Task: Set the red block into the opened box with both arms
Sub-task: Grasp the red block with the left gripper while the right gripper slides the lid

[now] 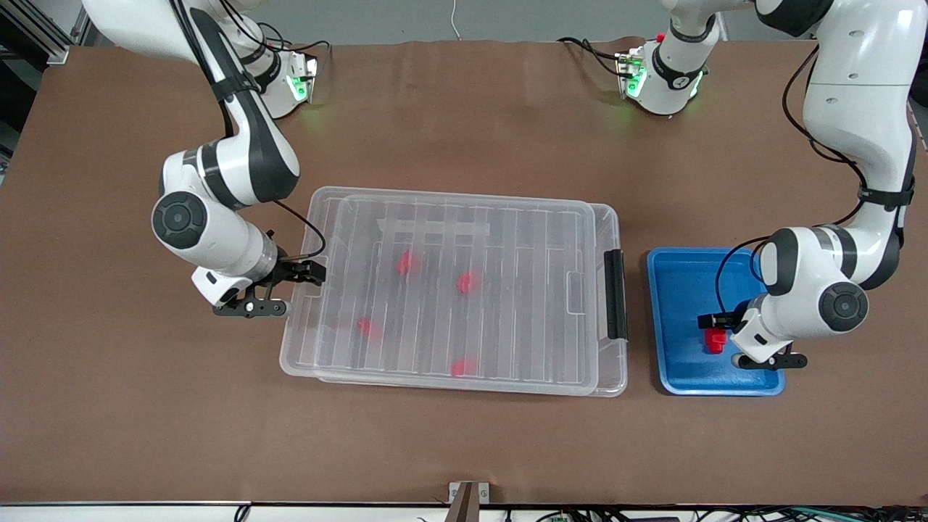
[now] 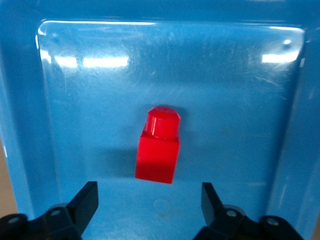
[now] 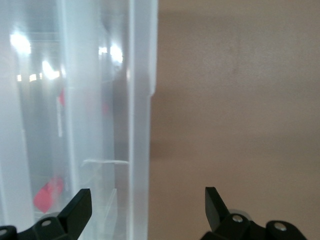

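Observation:
The red block (image 1: 716,341) (image 2: 158,149) lies on the blue tray (image 1: 681,290) (image 2: 240,100), nub sideways. My left gripper (image 1: 714,325) (image 2: 150,200) hangs low over the tray, open, with the block just past its fingertips and nothing between them. The box (image 1: 580,217) lies mid-table with its ribbed translucent lid (image 1: 507,319) resting on it. My right gripper (image 1: 308,272) (image 3: 147,205) is open at the box's short end toward the right arm's end of the table. Its fingers straddle the box rim (image 3: 140,125) without gripping it.
Several small red blocks (image 1: 406,262) show blurred through the lid inside the box. A black clip (image 1: 615,293) sits on the box's short end beside the blue tray. Bare brown table (image 1: 464,449) stretches all around.

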`<state>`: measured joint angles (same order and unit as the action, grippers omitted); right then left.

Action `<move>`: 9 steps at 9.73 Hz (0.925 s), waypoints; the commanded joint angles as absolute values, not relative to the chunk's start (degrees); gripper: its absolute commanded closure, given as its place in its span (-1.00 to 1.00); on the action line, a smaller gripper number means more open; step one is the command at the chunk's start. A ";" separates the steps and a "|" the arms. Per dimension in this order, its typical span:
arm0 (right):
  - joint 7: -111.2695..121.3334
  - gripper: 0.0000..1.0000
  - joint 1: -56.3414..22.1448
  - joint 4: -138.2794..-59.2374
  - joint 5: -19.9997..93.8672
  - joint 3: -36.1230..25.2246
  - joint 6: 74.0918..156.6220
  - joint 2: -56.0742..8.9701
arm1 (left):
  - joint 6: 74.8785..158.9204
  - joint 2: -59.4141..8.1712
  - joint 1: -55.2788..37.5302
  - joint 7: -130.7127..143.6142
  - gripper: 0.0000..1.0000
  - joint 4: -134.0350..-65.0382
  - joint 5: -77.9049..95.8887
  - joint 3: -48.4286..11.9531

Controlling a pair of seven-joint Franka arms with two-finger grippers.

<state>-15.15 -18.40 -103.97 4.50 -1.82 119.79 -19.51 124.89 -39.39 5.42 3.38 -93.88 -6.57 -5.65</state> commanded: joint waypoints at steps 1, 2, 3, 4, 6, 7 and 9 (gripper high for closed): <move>-15.03 -1.00 -16.97 -105.73 3.25 -1.32 120.41 -18.28 | 126.47 -43.76 5.71 3.43 -0.44 -91.93 -7.65 -5.98; -14.86 -1.00 -16.35 -105.73 2.38 -1.32 120.15 -18.28 | 126.47 -44.47 5.19 4.21 -0.16 -91.15 -7.65 -5.98; -14.68 -1.00 -15.48 -105.73 1.15 -1.32 119.80 -18.28 | 126.47 -45.60 5.19 4.31 0.07 -89.14 -7.56 -5.98; -14.42 -1.00 -14.77 -105.73 0.19 -1.41 119.01 -18.19 | 126.47 -46.40 5.19 4.22 0.34 -88.25 -7.65 -5.98; -13.54 -1.00 -12.14 -105.47 -2.62 -1.58 116.12 -18.02 | 125.95 -46.06 4.75 4.39 0.92 -87.02 -7.47 -6.06; -11.36 -1.00 -10.04 -105.38 -2.81 -1.67 114.71 -17.67 | 124.56 -45.45 4.83 4.39 0.98 -85.97 -7.47 -6.33; -10.90 -1.00 -6.78 -104.94 -2.99 -1.93 111.72 -17.58 | 118.68 -40.72 4.49 4.40 1.00 -85.96 -7.56 -7.72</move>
